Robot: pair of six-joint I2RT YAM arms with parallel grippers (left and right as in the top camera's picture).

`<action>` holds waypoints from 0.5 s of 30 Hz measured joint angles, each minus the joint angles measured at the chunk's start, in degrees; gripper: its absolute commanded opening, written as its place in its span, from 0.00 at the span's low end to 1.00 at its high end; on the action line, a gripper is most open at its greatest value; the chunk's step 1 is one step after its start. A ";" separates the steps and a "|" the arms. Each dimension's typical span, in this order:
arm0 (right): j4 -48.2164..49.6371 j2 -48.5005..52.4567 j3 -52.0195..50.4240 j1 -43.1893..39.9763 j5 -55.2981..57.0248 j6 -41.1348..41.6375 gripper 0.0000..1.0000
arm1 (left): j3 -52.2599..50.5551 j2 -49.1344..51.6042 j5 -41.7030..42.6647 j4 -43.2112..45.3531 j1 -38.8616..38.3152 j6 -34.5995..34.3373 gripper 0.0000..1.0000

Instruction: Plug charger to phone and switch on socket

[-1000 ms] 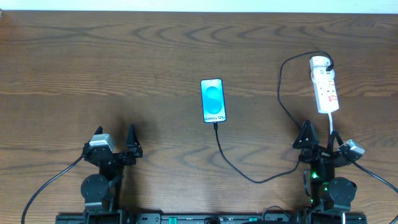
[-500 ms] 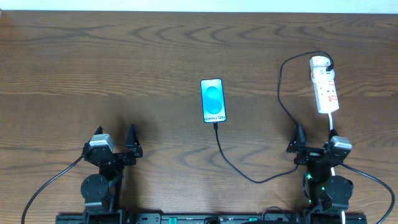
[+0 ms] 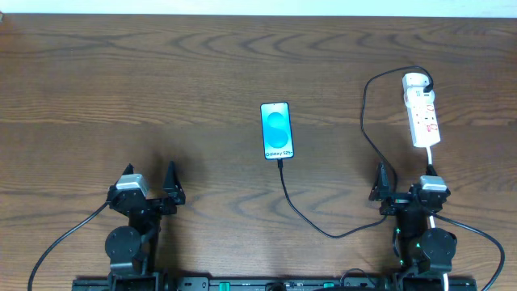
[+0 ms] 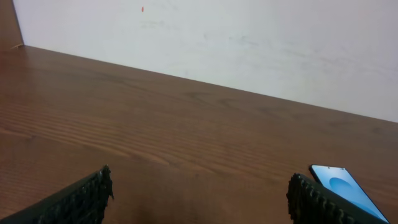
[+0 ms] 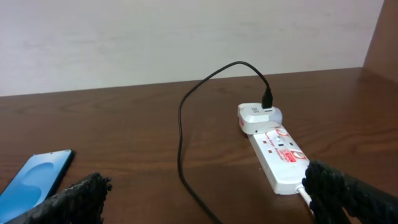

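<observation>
The phone (image 3: 276, 131) lies flat at mid-table, its blue screen lit; it also shows in the left wrist view (image 4: 342, 188) and the right wrist view (image 5: 34, 182). The black charger cable (image 3: 300, 208) meets the phone's bottom edge, curves right and loops up (image 5: 181, 134) to a white adapter (image 5: 253, 117) on the far end of the white power strip (image 3: 423, 118), which also shows in the right wrist view (image 5: 281, 157). My left gripper (image 3: 149, 179) is open and empty at the front left (image 4: 199, 205). My right gripper (image 3: 402, 181) is open and empty just in front of the strip (image 5: 208, 205).
The strip's white cord (image 3: 431, 162) runs back toward my right arm, beside the right fingertip (image 5: 348, 196). The wooden table (image 3: 161, 81) ends at a white wall (image 4: 249, 43) at the far side.
My right gripper has swung left from a tilt toward the strip and now sits squared, a little further left. The left arm, phone, cable and strip have not moved.
</observation>
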 measured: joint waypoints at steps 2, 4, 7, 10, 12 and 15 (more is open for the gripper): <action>0.02 0.00 0.00 0.00 0.00 -0.26 0.99 | 0.00 0.00 0.00 0.00 0.00 0.00 0.91; 0.02 0.00 0.00 0.00 -0.02 -0.42 0.99 | 0.00 0.00 0.00 0.00 0.00 0.00 0.91; 0.02 0.00 0.00 0.00 0.00 -0.44 0.99 | 0.00 0.00 0.00 0.00 0.00 0.00 0.91; 0.02 0.00 0.00 0.00 -0.02 -0.44 0.99 | 0.00 0.00 0.00 0.00 0.00 0.00 0.91; 0.02 0.00 0.00 0.00 0.00 -0.44 0.99 | 0.00 0.00 0.00 0.00 0.00 0.00 0.91; 0.02 0.00 0.00 0.00 -0.02 -0.44 0.99 | 0.00 0.00 0.02 0.00 0.00 0.00 0.91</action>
